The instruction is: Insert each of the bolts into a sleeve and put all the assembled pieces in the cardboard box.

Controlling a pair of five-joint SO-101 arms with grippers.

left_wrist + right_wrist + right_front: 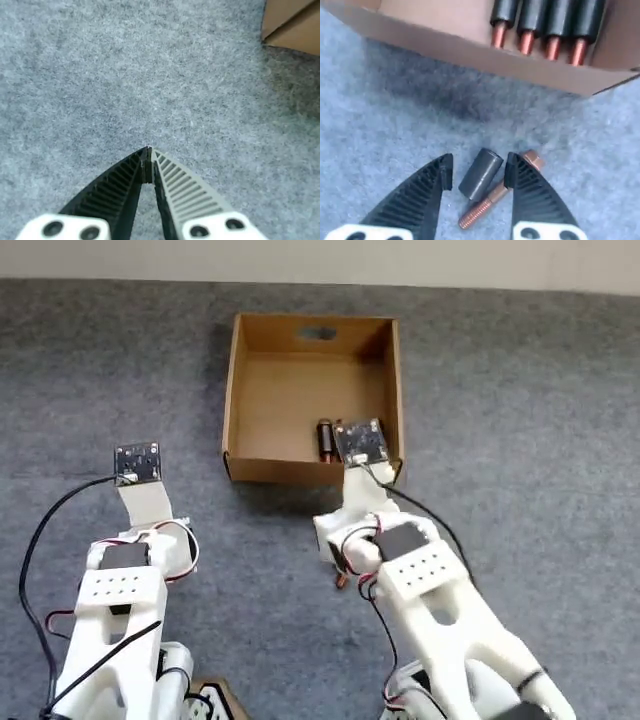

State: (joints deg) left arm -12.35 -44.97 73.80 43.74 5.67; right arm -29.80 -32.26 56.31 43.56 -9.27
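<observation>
Cardboard box [290, 405], brown, open-topped: four black-sleeved copper bolts [540, 25] inside, at near wall. Loose black cylindrical sleeve [481, 175] and bare copper bolt [480, 209] lie on grey carpet [385, 115] between parted fingers of my right gripper [480, 159]. My left gripper [148, 152] pinched together.

Open cardboard box [233, 390] sits on grey carpet [520, 390], with a dark sleeved piece [325, 440] lying inside against the box wall nearest the arms. The right arm [420, 580] ends right over that wall. The left arm [120, 590] is off to the box's left, apart.
</observation>
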